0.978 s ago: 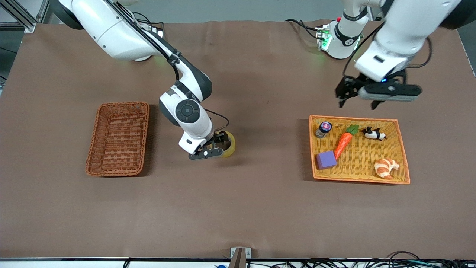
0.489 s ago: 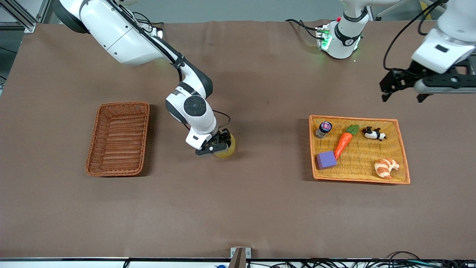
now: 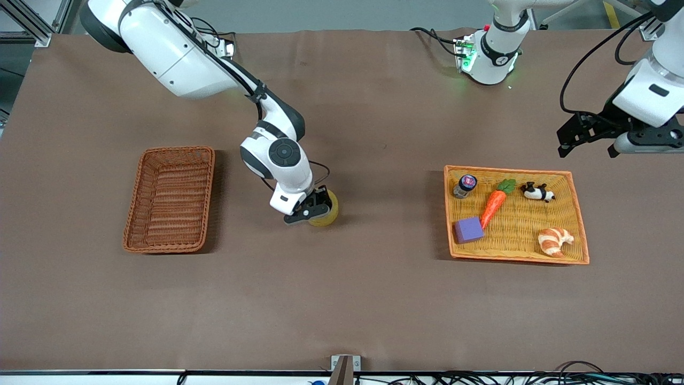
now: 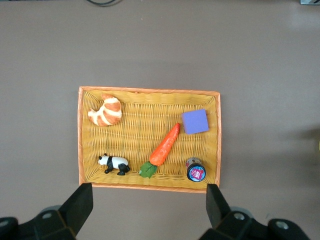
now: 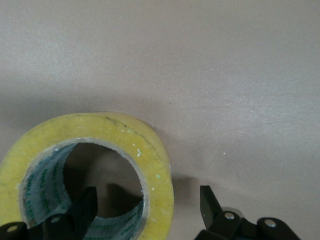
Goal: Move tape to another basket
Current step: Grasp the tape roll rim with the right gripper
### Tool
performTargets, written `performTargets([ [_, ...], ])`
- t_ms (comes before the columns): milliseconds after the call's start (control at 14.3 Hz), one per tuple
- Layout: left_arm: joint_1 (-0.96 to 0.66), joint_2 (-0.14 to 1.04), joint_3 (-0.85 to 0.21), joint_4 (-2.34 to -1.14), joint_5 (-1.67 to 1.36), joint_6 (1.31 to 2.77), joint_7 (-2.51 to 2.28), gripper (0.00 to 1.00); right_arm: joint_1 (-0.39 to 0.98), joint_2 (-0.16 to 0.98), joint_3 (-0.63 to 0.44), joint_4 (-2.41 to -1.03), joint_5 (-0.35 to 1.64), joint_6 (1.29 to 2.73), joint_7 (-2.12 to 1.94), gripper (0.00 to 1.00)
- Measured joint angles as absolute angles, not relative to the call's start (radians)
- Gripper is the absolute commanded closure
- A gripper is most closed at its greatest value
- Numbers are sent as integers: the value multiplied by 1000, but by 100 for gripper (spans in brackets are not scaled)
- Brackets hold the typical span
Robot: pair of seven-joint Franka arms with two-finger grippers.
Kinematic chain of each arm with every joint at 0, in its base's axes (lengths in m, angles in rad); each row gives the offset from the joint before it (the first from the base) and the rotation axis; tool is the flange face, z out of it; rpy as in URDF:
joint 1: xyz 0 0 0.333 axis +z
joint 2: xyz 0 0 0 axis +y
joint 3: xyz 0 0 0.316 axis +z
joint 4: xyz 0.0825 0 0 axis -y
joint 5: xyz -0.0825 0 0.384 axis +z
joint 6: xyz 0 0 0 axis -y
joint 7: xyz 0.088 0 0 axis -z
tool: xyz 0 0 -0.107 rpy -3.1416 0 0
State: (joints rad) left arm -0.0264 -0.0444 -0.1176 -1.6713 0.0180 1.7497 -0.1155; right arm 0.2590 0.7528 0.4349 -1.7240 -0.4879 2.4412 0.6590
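The tape [image 3: 327, 213], a yellowish roll lying flat, rests on the brown table between the two baskets. My right gripper [image 3: 305, 210] is down on it and open. In the right wrist view one of its fingers [image 5: 82, 202] is inside the ring of the tape [image 5: 155, 150] and the other stands outside. A gap shows on both sides of the wall that my right gripper [image 5: 146, 200] straddles. The reddish-brown wicker basket [image 3: 170, 199] lies empty toward the right arm's end. My left gripper [image 3: 586, 148] hangs open and empty over bare table beside the orange tray [image 3: 507, 171].
The orange tray [image 4: 150, 90] holds a croissant [image 3: 554, 240], a carrot [image 3: 494, 206], a purple block [image 3: 468, 230], a toy panda [image 3: 537, 191] and a small jar [image 3: 465, 184]. Cables run along the table's edge nearest the front camera.
The left arm has swung away from the tray toward its own end of the table. The right gripper has shifted a little and settled around the tape's wall.
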Motion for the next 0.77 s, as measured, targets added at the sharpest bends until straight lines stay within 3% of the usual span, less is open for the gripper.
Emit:
performTargets([
  [140, -24, -28, -118, -1670, 3, 1746, -116, 0, 259, 754, 435, -1724, -495, 2441, 659, 53],
  [419, -14, -9, -118, -1670, -15, 1742, -116, 0, 254, 754, 435, -1721, -496, 2441, 664, 99],
  [769, -12, -7, -118, -1670, -22, 1741, -116, 0, 219, 752, 470, -1689, -496, 2369, 755, 100],
])
